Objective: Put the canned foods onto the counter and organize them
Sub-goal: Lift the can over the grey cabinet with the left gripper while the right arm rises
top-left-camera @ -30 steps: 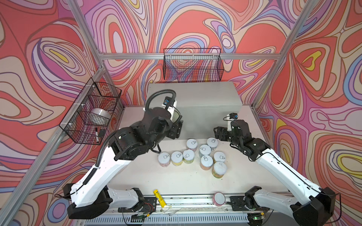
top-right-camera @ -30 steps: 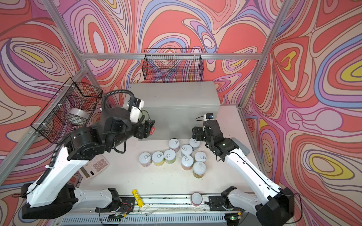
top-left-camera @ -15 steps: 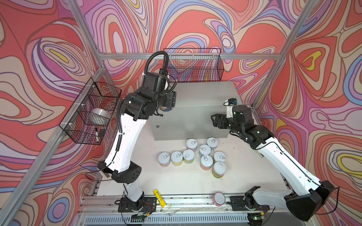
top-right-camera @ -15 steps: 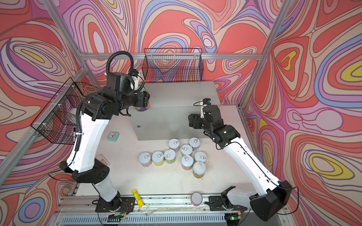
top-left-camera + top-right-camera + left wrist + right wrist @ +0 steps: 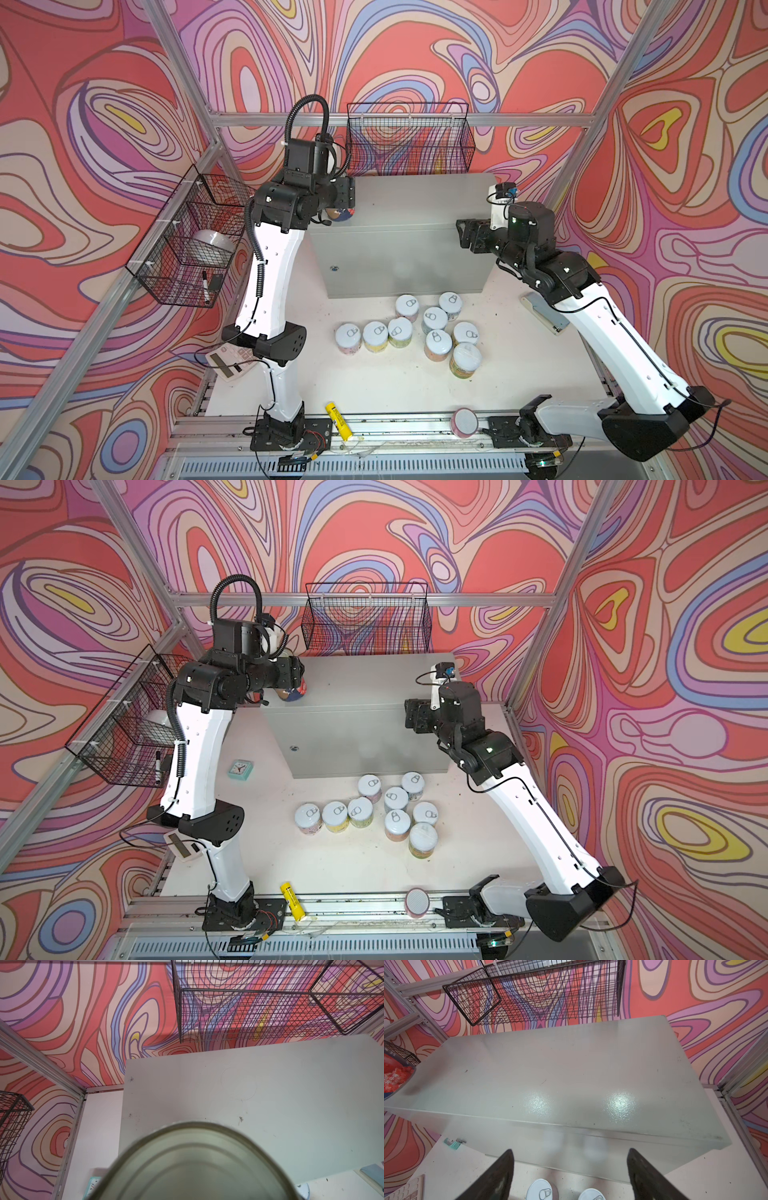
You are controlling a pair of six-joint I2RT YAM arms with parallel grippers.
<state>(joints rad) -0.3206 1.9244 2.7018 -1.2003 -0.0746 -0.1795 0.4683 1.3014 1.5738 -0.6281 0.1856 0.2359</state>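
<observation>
My left gripper (image 5: 343, 204) is shut on a can with a bare metal top (image 5: 193, 1167) and a red and blue label (image 5: 296, 692). It holds the can over the left front corner of the counter (image 5: 415, 208), a light-grey metal box; its fingers are hidden. The can's label also shows in the right wrist view (image 5: 396, 1078). My right gripper (image 5: 465, 239) stands open and empty in front of the counter's right end (image 5: 571, 1064). Several white-lidded cans (image 5: 415, 328) cluster on the table before the counter, two of them below the right fingers (image 5: 540, 1190).
A black wire basket (image 5: 409, 141) hangs behind the counter and another (image 5: 191, 245) on the left wall. A teal clock (image 5: 240, 769), a calculator (image 5: 228, 361), a yellow tube (image 5: 338, 419), a pink cylinder (image 5: 463, 422) and a grey stapler (image 5: 540, 311) lie around the table.
The left arm has moved from in front of the counter to its left front corner with the can in its grip. The right arm has lifted and drawn back toward the counter's right end, still open.
</observation>
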